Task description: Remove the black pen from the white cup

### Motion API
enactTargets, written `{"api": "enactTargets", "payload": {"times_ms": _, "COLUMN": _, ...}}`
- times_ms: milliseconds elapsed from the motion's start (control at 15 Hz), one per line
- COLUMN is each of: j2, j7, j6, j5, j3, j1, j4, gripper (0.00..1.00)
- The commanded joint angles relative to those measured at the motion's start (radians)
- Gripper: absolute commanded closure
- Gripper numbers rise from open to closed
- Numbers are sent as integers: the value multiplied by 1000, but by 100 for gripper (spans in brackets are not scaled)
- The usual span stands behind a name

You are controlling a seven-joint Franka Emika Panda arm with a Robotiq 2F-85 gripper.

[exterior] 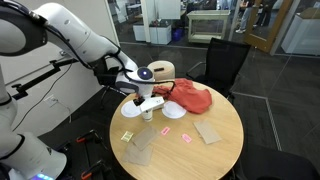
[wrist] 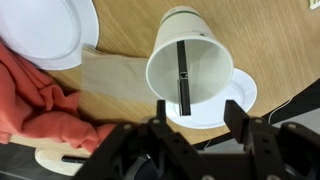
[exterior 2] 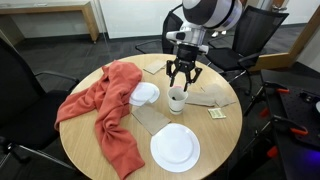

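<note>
The white cup stands upright on the round wooden table, between two white discs. The black pen leans inside the cup, its top end at the rim. My gripper is open and empty, with its two fingers apart just above the cup's rim. In an exterior view the gripper hangs straight over the cup. In an exterior view the gripper hides most of the cup.
A red cloth lies across the table beside two white discs. Tan paper sheets and small pink bits lie on the table. A tan cylinder stands at the edge. Black chairs surround the table.
</note>
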Motion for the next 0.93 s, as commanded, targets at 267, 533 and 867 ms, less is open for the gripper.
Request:
{"api": "enactTargets", "payload": {"times_ms": 267, "j2": 66, "j7": -10, "j6": 23, "j5": -6, "j3": 29, "j1": -27, "j4": 53, "gripper": 60}}
{"api": "enactTargets", "payload": {"times_ms": 533, "j2": 80, "j7": -13, "j6": 25, "j5": -4, "j3": 36, "j1": -37, "j4": 56, "gripper": 61}}
{"api": "enactTargets", "payload": {"times_ms": 867, "j2": 102, "j7": -16, "j6": 23, "j5": -4, "j3": 45, "j1": -48, "j4": 69, "gripper": 58}}
